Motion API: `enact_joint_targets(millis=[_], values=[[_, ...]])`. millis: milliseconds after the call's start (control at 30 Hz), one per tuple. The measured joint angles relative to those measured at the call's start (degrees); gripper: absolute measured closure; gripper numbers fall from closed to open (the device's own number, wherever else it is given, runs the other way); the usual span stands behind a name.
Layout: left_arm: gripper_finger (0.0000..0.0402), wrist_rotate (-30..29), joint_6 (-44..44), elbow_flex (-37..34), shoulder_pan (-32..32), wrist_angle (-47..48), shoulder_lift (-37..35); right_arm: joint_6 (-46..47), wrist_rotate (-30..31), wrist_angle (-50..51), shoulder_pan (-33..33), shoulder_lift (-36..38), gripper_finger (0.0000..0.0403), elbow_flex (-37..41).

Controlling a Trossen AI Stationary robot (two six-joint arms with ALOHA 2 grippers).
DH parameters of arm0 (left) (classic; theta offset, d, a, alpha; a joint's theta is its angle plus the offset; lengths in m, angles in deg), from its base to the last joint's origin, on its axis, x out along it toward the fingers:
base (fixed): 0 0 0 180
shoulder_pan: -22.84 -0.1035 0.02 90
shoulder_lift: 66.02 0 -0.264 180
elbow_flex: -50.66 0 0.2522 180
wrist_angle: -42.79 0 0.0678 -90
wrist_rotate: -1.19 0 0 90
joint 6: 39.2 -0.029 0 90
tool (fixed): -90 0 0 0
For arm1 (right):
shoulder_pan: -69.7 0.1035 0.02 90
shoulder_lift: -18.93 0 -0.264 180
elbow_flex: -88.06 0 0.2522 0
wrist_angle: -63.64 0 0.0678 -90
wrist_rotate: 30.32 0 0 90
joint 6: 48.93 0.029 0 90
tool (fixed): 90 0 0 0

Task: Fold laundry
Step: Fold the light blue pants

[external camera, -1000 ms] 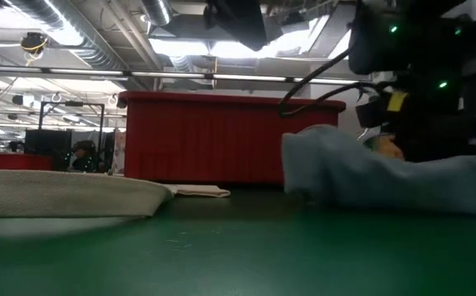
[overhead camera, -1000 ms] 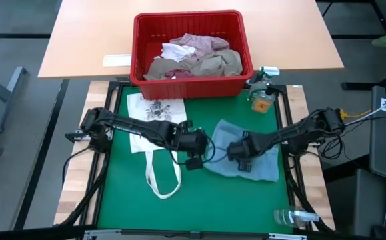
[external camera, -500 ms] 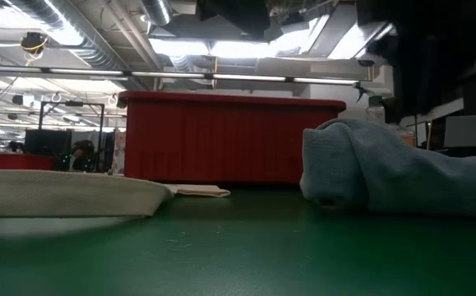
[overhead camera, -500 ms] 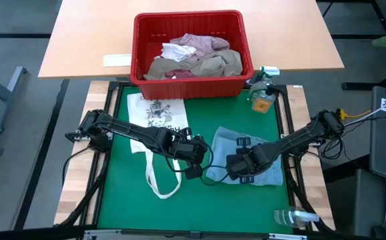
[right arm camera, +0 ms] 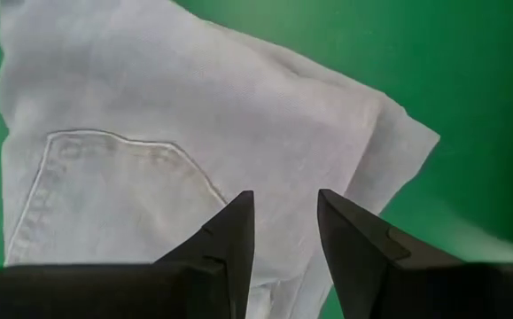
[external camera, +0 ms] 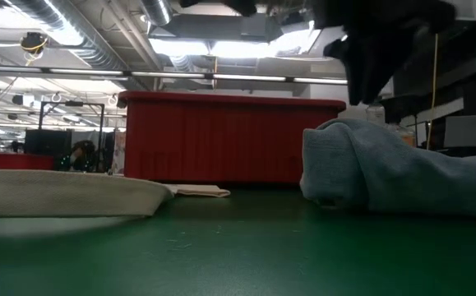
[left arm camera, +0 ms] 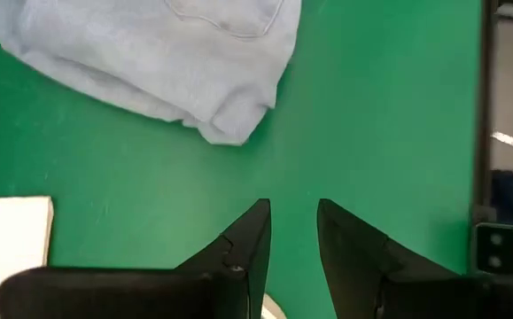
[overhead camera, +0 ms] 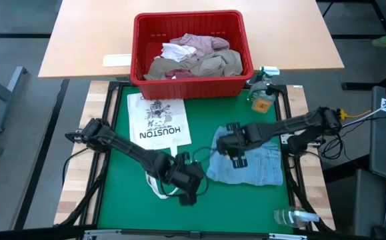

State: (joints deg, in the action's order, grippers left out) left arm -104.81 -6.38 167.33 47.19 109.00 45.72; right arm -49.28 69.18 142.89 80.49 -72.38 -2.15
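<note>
- The right gripper (overhead camera: 233, 151) hangs over the far left corner of the folded jeans (overhead camera: 249, 165). Its jaws stand a little apart with nothing between them; the wrist view shows only denim and a back pocket under the empty fingers (right arm camera: 229, 235).
- Half a second back this gripper was low on the near left part of the denim. It has since lifted away toward the far side, which suggests the fold is laid.
- The left gripper (overhead camera: 190, 188) has pulled back to the near side, over the handles of the tote bag (overhead camera: 158, 120). Its jaws are likewise slightly parted and empty, with bare green mat (left arm camera: 371, 106) ahead of them.
- The jeans lie as a compact packet on the right half of the mat, free of both arms.
- The rest of the laundry (overhead camera: 193, 58) waits heaped in the red basket (overhead camera: 191, 85) at the far edge; I judge that another garment comes next.
</note>
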Motion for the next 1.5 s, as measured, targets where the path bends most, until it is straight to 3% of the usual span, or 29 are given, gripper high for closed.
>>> enact_joint_targets(millis=[233,633,833,1167,1500], values=[[0.0308,-2.9,1.2,0.0,1.1,-4.4,4.8,-3.1,-12.2,-3.0,-9.8,0.0,0.0276,0.1],[0.0233,-2.9,1.2,0.0,0.2,-9.7,10.0,-3.1,-27.1,-10.8,-23.0,-2.1,0.0276,5.0],[0.0223,-3.2,1.2,0.0,0.1,-9.9,10.3,-3.2,-29.6,-16.5,-25.1,-4.8,0.0276,6.6],[0.0229,-3.9,1.4,0.0,0.1,-10.2,10.9,-3.2,-31.7,-17.1,-25.1,-9.1,0.0276,6.6],[0.0230,-12.6,7.5,0.0,-0.4,-11.0,12.9,-3.2,-31.6,-17.5,-25.1,-9.1,0.0276,6.6]])
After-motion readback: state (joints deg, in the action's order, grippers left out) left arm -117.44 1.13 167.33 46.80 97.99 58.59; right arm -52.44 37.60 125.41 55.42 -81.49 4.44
